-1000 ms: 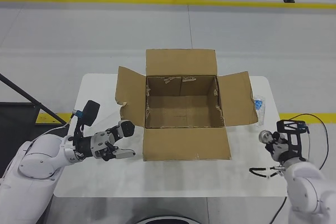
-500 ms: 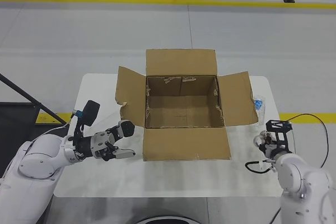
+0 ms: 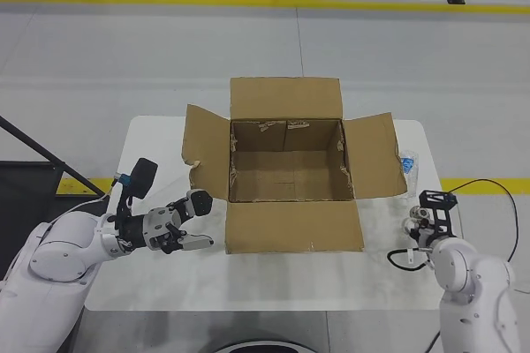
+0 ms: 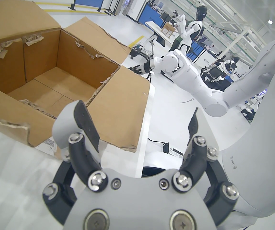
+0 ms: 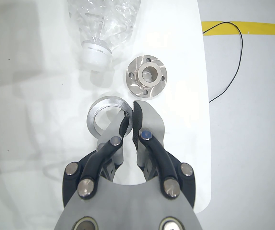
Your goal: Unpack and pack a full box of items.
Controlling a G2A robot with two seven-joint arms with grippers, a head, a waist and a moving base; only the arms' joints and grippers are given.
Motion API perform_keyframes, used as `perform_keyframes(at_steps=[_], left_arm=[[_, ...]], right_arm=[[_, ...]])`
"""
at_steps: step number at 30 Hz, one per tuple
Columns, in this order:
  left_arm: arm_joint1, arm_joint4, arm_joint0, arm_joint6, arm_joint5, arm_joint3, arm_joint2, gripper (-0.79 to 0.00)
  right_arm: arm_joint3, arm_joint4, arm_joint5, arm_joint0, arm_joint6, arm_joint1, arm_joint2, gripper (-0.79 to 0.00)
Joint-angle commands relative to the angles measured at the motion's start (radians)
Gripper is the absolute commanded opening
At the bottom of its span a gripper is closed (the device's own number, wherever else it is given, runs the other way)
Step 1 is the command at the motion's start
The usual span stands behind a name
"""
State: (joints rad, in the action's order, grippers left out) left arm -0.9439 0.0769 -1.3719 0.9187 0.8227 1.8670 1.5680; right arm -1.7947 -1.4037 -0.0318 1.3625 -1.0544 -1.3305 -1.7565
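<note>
Unpacking is judged still under way: at 4 o'clock of the empty cardboard box (image 3: 293, 227), the metal ring (image 5: 92, 120) is clamped in the right claw (image 5: 129, 118) (left claw (image 4: 137, 123) spread), and setting down and letting go is called for.

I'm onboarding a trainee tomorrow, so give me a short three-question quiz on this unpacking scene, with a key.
1. True or false: the cardboard box holds several items.
2. What does the right pincer grip? A) a roll of tape B) the metal ring C) a sponge
3. Fill in: the left pincer, beside the box, is ____ and holds nothing.
Key: 1 false, the box is empty; 2 B; 3 open.
</note>
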Motion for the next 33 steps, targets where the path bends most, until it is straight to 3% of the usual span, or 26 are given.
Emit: perform_keyframes(at_steps=[1, 28, 29, 31, 33], left_arm=[[0.000, 0.000, 0.000, 0.000, 0.000, 0.000, 0.000, 0.000], [0.000, 0.000, 0.000, 0.000, 0.000, 0.000, 0.000, 0.000], [0.000, 0.000, 0.000, 0.000, 0.000, 0.000, 0.000, 0.000], [0.000, 0.000, 0.000, 0.000, 0.000, 0.000, 0.000, 0.000], [0.000, 0.000, 0.000, 0.000, 0.000, 0.000, 0.000, 0.000]], right_arm=[[0.002, 0.004, -0.002, 0.001, 0.001, 0.002, -0.002, -0.785], [0.047, -0.001, 0.006, 0.010, 0.019, 0.018, 0.030, -0.779], [0.049, -0.001, 0.006, 0.009, 0.019, 0.019, 0.033, -0.720], [0.050, -0.003, 0.011, 0.008, 0.019, 0.019, 0.037, -0.526], [0.050, -0.001, 0.016, 0.008, 0.018, 0.020, 0.041, -0.471]])
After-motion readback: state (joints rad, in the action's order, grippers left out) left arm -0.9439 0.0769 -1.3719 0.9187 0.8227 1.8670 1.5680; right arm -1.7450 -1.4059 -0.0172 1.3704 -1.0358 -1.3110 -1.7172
